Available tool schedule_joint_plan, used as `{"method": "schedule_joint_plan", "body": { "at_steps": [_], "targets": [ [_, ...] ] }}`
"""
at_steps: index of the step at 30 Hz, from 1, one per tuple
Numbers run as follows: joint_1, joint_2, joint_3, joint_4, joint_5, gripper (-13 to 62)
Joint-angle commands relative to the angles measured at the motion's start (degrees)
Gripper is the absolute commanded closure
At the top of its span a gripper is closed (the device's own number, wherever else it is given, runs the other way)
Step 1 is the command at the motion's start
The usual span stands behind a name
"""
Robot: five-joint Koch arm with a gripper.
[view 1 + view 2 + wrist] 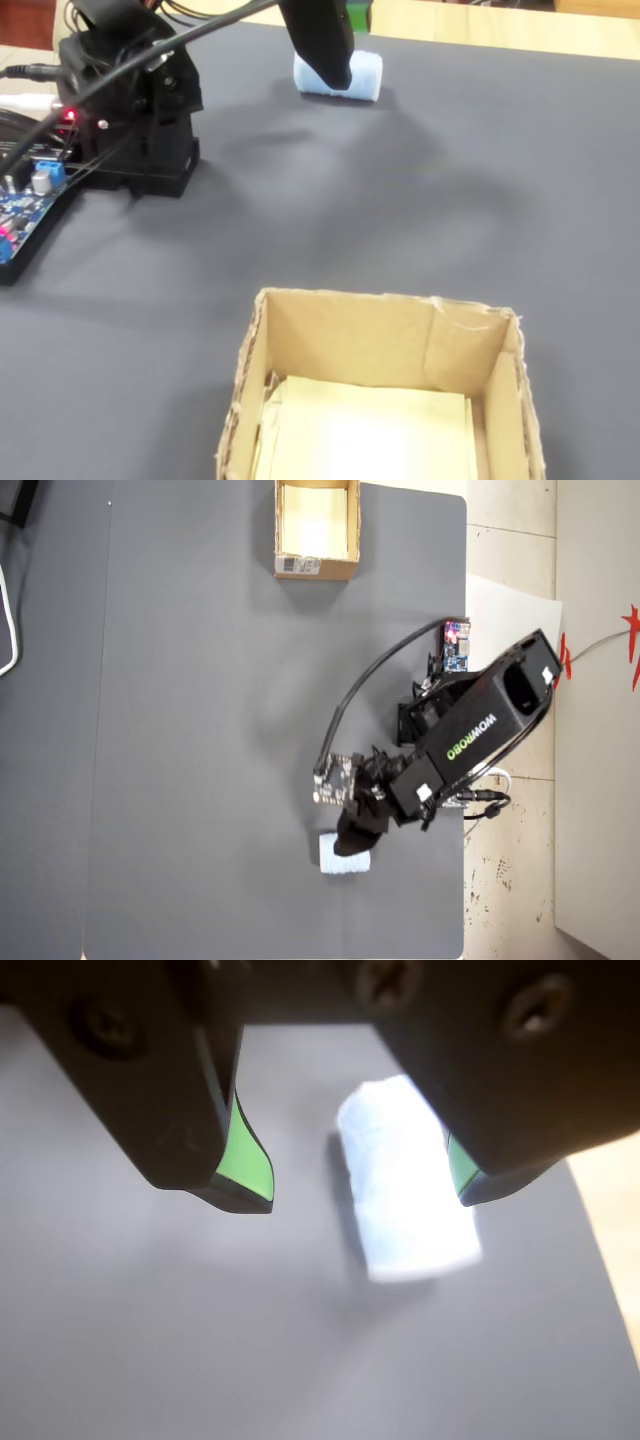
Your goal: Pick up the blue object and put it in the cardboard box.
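While the cardboard box (385,395) sits nearest the fixed camera, open-topped and showing only its pale yellowish floor, the blue object (340,74) lies on its side well beyond it on the grey counter (480,190). Up close, the wrist view shows the pincer (368,1192) spread wide, green-lined jaws gripping nothing — the blue object lies between them, close by the right-hand jaw. Only the overhead view shows the white label (302,566) on the box's outer side, and the box far from the arm (470,740).
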Motion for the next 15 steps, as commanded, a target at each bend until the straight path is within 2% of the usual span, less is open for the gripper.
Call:
{"method": "schedule_joint_plan", "body": {
  "at_steps": [1,8,15],
  "targets": [
    [-1.8,-0.3,-4.9,-0.2,5.2,16.3],
    [-12.0,-8.9,-10.1,-1.1,4.7,16.3],
    [-12.5,-16.3,-13.8,-3.3,4.6,16.3]
  ]
}}
